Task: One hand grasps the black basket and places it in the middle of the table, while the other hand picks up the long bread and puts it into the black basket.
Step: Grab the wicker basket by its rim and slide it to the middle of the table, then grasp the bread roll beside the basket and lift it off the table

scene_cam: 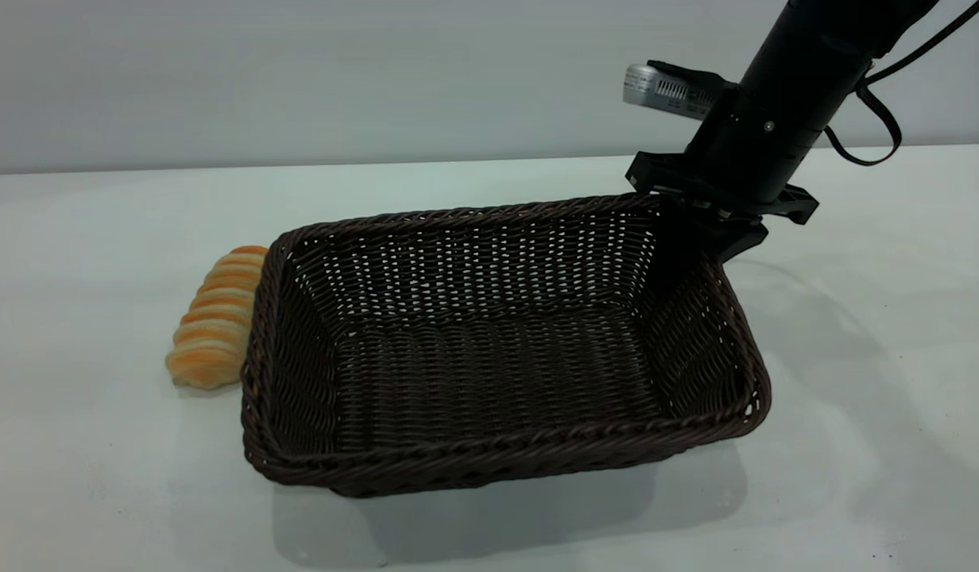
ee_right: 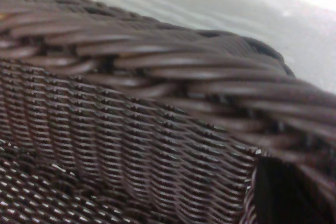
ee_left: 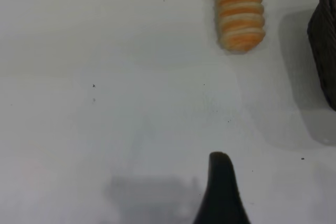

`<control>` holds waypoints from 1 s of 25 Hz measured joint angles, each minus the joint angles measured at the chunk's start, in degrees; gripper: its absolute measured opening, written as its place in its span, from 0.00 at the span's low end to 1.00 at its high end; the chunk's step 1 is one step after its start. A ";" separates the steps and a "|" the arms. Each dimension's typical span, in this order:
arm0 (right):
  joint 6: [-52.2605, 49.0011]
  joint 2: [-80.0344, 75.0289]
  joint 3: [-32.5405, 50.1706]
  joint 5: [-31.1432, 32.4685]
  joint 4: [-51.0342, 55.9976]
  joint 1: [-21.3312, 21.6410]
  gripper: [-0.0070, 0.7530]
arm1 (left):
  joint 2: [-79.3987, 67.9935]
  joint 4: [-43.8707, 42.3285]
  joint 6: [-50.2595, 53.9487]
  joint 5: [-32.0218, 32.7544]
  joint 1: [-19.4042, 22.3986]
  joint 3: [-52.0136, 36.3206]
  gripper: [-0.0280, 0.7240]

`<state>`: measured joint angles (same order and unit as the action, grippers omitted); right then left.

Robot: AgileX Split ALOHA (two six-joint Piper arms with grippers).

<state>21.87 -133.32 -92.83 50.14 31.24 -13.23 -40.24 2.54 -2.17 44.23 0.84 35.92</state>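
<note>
1. The black basket (scene_cam: 497,349) sits nearest the exterior camera on the pale surface (scene_cam: 100,477), empty, its near-left corner resting down while its far-right end looks slightly raised, a shadow showing beneath.
2. The long bread (scene_cam: 215,318) lies on the surface just beside the basket's left wall, partly hidden behind the rim.
3. The right end effector (scene_cam: 708,226) is at the basket's far-right corner, clamped on the braided rim (ee_right: 173,72); one finger (ee_right: 289,192) shows dark inside the wall.
4. The left end effector (ee_left: 220,192) hovers over bare surface near the bread; only one fingertip shows, so whether it is apart or together cannot be told.
</note>
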 joint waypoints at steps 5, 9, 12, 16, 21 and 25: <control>-2.39 0.00 0.00 -1.61 -1.00 0.07 0.32 | 0.00 0.00 0.00 0.00 0.00 0.00 0.82; -2.39 0.41 -0.27 -1.37 -1.39 0.12 0.49 | 0.00 0.00 0.00 0.00 0.00 0.00 0.82; -2.39 1.86 -2.73 1.41 -3.10 0.80 0.56 | 0.00 0.00 0.00 0.00 0.00 0.00 0.82; -4.22 4.72 -8.09 8.04 -6.51 2.77 0.58 | 0.00 -0.14 0.00 0.00 0.00 0.00 0.82; -5.38 8.50 -12.19 14.39 -12.82 3.91 0.58 | 0.00 -0.15 0.07 0.00 0.00 0.00 0.82; -7.66 10.93 -12.40 18.88 -21.38 3.97 0.58 | -0.13 0.11 0.07 0.19 0.00 0.00 0.82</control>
<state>14.21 -122.39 -105.23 69.03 9.86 -9.26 -40.37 2.65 -2.10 44.42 0.84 35.92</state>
